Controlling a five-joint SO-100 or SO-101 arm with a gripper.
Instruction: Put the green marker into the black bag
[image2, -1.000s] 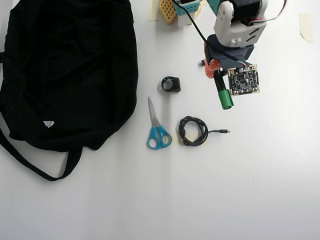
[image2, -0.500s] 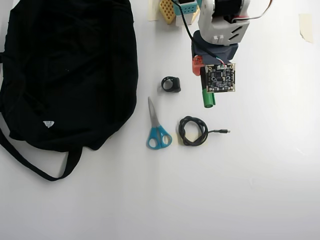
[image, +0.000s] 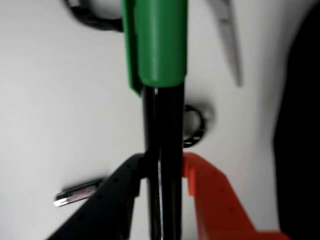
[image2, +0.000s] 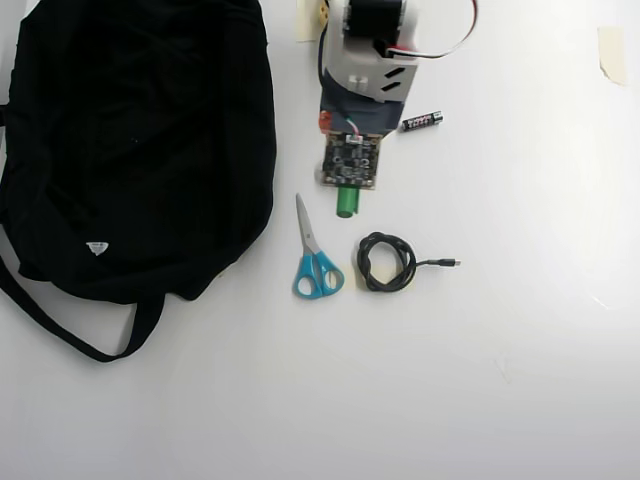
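Observation:
In the wrist view my gripper (image: 162, 172) is shut on the green marker (image: 159, 45). A black finger (image: 117, 200) and an orange finger (image: 210, 195) press on its black barrel, and the green cap points away from me. From overhead, only the marker's green cap (image2: 347, 203) sticks out below the wrist camera board (image2: 350, 160), held above the table. The black bag (image2: 130, 140) lies at the left, a short way from the cap. It also shows as a dark mass at the right edge of the wrist view (image: 300, 130).
Blue-handled scissors (image2: 315, 258) and a coiled black cable (image2: 387, 262) lie just below the marker. A small black battery (image2: 421, 120) rests right of the arm. A small black ring-shaped part (image: 196, 125) sits under the marker. The bag's strap (image2: 70, 335) trails at lower left.
The arm has swung left with the marker, closer to the bag. The battery is now uncovered, and the arm now hides the black ring-shaped part from overhead.

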